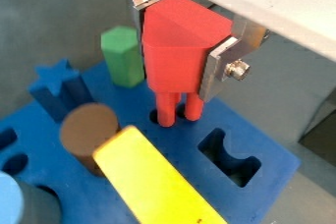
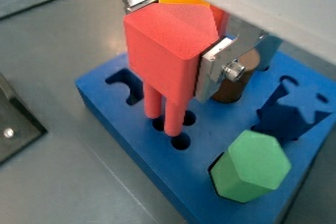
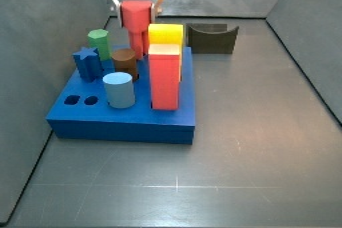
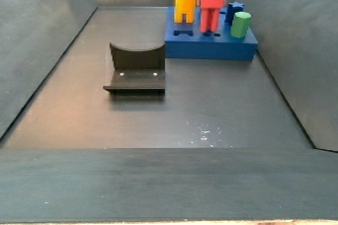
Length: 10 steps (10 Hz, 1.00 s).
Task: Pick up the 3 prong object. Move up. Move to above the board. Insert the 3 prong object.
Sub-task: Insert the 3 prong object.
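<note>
My gripper (image 1: pixel 180 36) is shut on the 3 prong object (image 1: pixel 175 51), a red piece with a three-sided body and thin prongs below. It also shows in a wrist view (image 2: pixel 164 56) with the gripper (image 2: pixel 175 31) around it. The silver fingers (image 1: pixel 221 66) press its two sides. It hangs upright over the board (image 1: pixel 269 140), a thick bright-blue block. The prong tips hang just above round holes in the board's top face (image 2: pixel 118 105). In one side view the red piece (image 3: pixel 135 17) (image 4: pixel 211 2) is at the board's (image 3: pixel 120 122) far part, in the other at its near part.
On the board stand a green hexagonal peg (image 1: pixel 122 53), a brown cylinder (image 1: pixel 89 135), a yellow block (image 1: pixel 151 179), a blue star peg (image 1: pixel 55 83), a light-blue cylinder (image 3: pixel 119 89) and a tall red block (image 3: pixel 163 77). The dark fixture (image 4: pixel 134 69) stands on the floor.
</note>
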{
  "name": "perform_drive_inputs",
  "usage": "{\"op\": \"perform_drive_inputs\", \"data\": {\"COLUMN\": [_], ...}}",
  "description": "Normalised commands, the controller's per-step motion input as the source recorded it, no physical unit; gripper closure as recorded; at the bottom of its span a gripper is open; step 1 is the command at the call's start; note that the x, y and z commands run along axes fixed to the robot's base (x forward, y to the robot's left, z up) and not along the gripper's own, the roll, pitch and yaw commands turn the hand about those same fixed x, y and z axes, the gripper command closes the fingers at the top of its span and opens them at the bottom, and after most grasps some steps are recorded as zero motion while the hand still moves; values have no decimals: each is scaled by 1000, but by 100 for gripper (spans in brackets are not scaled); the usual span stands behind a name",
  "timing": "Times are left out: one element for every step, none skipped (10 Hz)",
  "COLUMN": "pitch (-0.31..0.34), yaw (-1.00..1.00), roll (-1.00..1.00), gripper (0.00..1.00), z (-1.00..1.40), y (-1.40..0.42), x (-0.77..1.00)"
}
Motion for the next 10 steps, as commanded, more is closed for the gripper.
{"op": "perform_drive_inputs", "data": {"pitch": [-79,-30,-19,-16,-20,-34,-27,-20,0,0], "yaw": [117,14,0,-14,-66,-51,-31,-74,-83,-66], "roll": [-23,-10,0,0,0,-14,-21,-39,-26,0], "gripper": [100,100,100,100,100,100,100,100,100,100], "z": [0,26,0,0,0,0,-26,-60,-74,-100], "y": [0,0,0,0,0,0,0,-40,0,0], "x": [-91,-86,-200,-249,-251,-194,-29,9,71,63]}}
